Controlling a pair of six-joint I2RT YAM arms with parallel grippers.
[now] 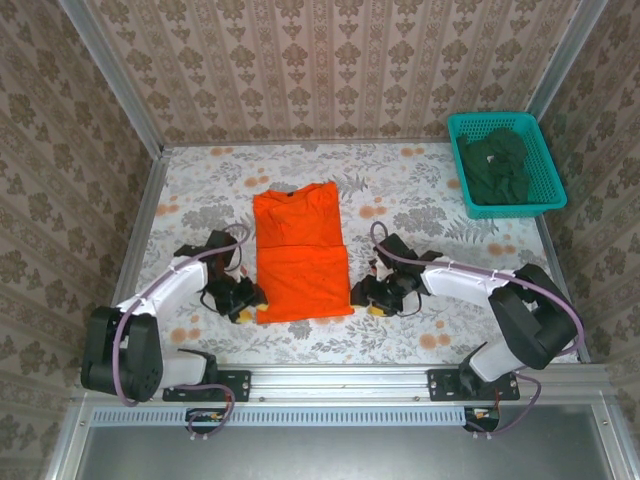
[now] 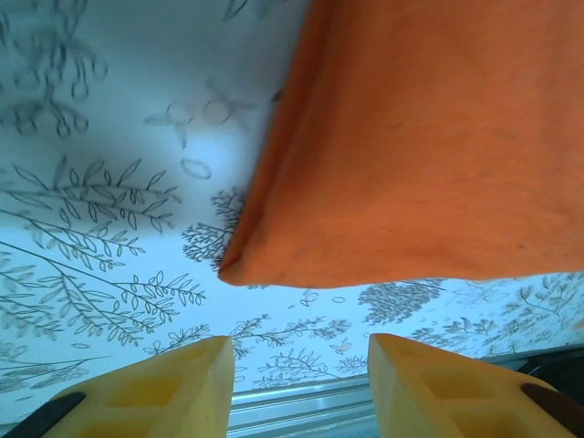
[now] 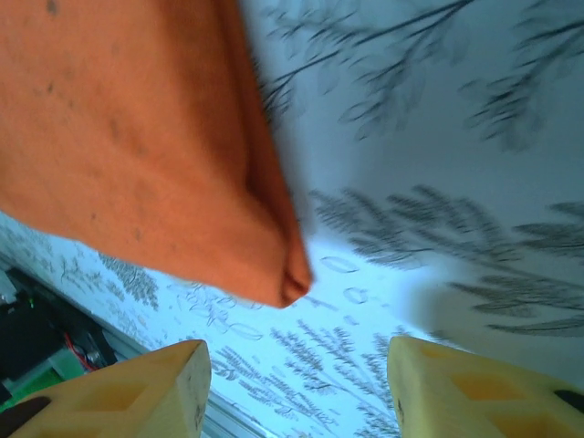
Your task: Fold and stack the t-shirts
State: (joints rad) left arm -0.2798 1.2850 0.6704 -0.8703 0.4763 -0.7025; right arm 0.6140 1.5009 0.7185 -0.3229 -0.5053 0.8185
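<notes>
While the orange t-shirt [image 1: 300, 255] lies folded on the table [image 1: 420, 190] | left gripper [image 2: 297, 356]: spread apart, empty, near one front corner | right gripper [image 3: 297, 358]: apart, empty, near the other

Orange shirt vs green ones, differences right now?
The orange t-shirt lies flat, folded to a rectangle, on the table; the green t-shirts sit crumpled in the teal basket. The orange t-shirt is mid-table, on the near side; the green t-shirts are at the far right corner. Both are plain fabric.

Left arm [image 1: 165, 285] and right arm [image 1: 470, 278] low, wrists inward; jaws of each apart
</notes>
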